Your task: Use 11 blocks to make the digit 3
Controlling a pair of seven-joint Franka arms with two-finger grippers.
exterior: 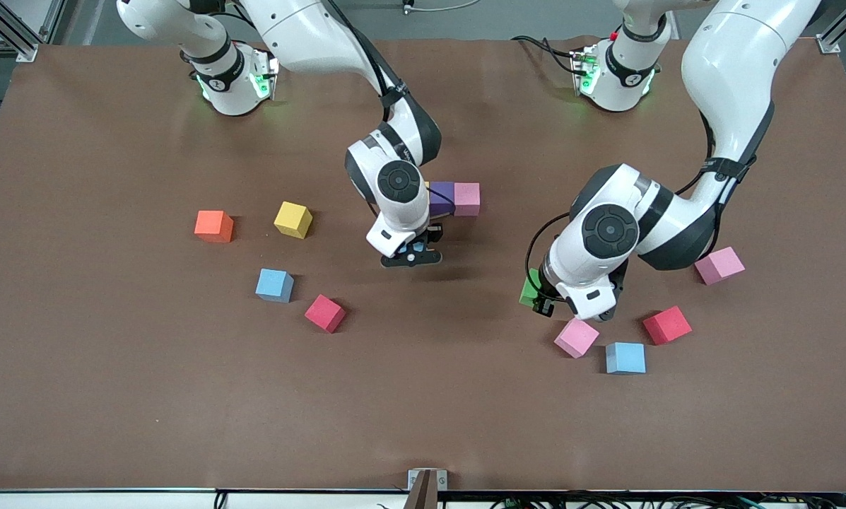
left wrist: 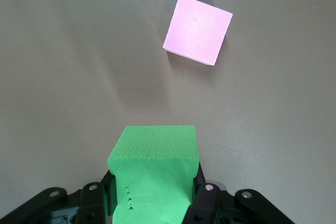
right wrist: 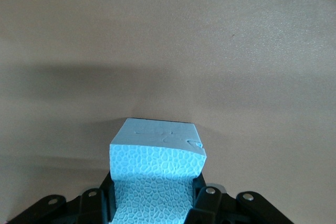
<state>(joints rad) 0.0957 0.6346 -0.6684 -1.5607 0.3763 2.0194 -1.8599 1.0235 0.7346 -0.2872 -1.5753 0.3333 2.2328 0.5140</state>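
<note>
Nearest block: a light blue cube [exterior: 625, 358] lies closest to the front camera, toward the left arm's end of the bench [exterior: 112, 396].
Beside it: a pink cube [exterior: 576, 337] sits just next to it, and a red cube [exterior: 667, 325] lies a little farther from the camera; the three are near each other but apart.
Left claw [exterior: 544, 305]: clenched on the green cube [left wrist: 153, 171], held over bare bench near that pink cube [left wrist: 197, 30].
Right claw [exterior: 413, 256]: grasping a second light blue cube [right wrist: 155, 174], held over the middle of the bench.
Started row: a purple cube [exterior: 442, 198] and a second pink cube [exterior: 466, 199] touch side by side in the middle of the bench; the right arm hides most of a yellow cube at the purple cube's other face.
Third pink cube [exterior: 719, 265]: alone near the left arm's elbow.
Right arm's end: a yellow cube [exterior: 292, 219] and an orange cube [exterior: 213, 226] lie apart; nearer the camera are a third light blue cube [exterior: 274, 285] and a second red cube [exterior: 324, 313].
</note>
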